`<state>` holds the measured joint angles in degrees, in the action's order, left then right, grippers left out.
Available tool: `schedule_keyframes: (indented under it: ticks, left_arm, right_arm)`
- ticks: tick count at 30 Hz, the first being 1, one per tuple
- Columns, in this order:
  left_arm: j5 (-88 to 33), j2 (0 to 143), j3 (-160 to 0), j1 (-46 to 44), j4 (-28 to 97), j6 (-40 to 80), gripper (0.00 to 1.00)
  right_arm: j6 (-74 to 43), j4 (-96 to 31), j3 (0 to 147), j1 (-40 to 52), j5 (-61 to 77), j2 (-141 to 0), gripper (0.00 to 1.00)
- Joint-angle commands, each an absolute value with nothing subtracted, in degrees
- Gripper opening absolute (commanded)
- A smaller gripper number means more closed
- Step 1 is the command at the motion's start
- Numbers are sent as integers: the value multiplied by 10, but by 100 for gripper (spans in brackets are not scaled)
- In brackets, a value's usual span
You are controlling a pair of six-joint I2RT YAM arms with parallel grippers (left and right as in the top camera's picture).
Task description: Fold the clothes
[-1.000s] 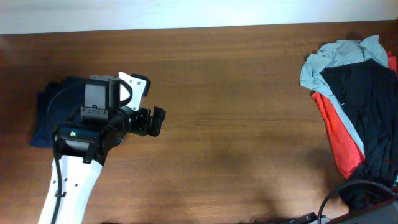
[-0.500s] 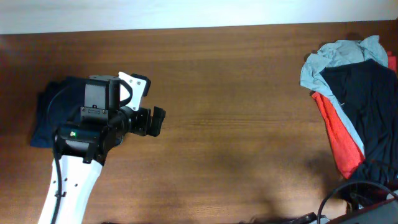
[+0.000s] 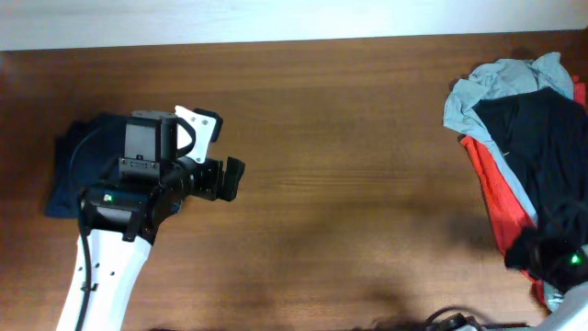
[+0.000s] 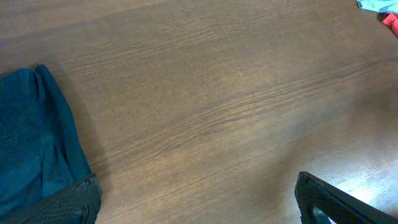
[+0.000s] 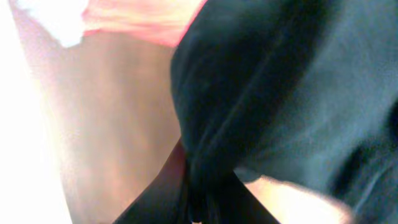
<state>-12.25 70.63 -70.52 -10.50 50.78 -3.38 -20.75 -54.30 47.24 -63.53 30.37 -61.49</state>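
Observation:
The clothes, a black T-shirt [image 3: 542, 152], lie on top of a pile at the table's right edge. My right gripper [image 3: 544, 257] sits at the shirt's near end, at the lower right of the overhead view. In the right wrist view black cloth [image 5: 280, 93] fills most of the frame, and a fold of it is pinched between the closed jaws of the right gripper [image 5: 199, 208]. My left gripper [image 3: 227, 179] hovers open over bare wood far to the left; in the left wrist view the left gripper [image 4: 196, 190] has nothing between its fingers.
A light grey shirt [image 3: 501, 83] and a red shirt [image 3: 491, 198] lie under the black one. A dark navy garment [image 3: 69, 170] lies folded under the left arm and shows again as the navy garment [image 4: 31, 143] at the left of the left wrist view. Brown wooden table [image 3: 367, 138].
My right gripper has come into the overhead view at the lower right and shut on the black T-shirt's near end, bunching it. The left arm has not moved.

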Motion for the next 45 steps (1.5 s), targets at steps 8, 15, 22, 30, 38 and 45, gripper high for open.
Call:
schedule_keyframes:
  ticks: [8, 15, 22, 30, 38, 45]
  left_arm:
    - [-121, 705, -715, -107, 486, -30, 99]
    - [-75, 700, -734, -107, 486, -29, 99]
    - [13, 653, -855, -82, 517, 11, 99]
    - [61, 596, -927, -34, 528, 8, 99]
    - [95, 589, -927, -28, 538, 9, 99]
    - [95, 589, -927, -28, 538, 8, 99]
  right_arm:
    - [-199, -562, 813, -312, 489, -576, 4]
    - [-213, -535, 1002, -53, 435, -627, 4]
    - [-234, -446, 1036, 141, 396, -698, 4]
    - [-245, -292, 1036, 304, 417, -815, 4]
    - [-273, -196, 1036, 393, 397, -897, 4]
    - [-275, -279, 1036, 399, 228, -903, 4]
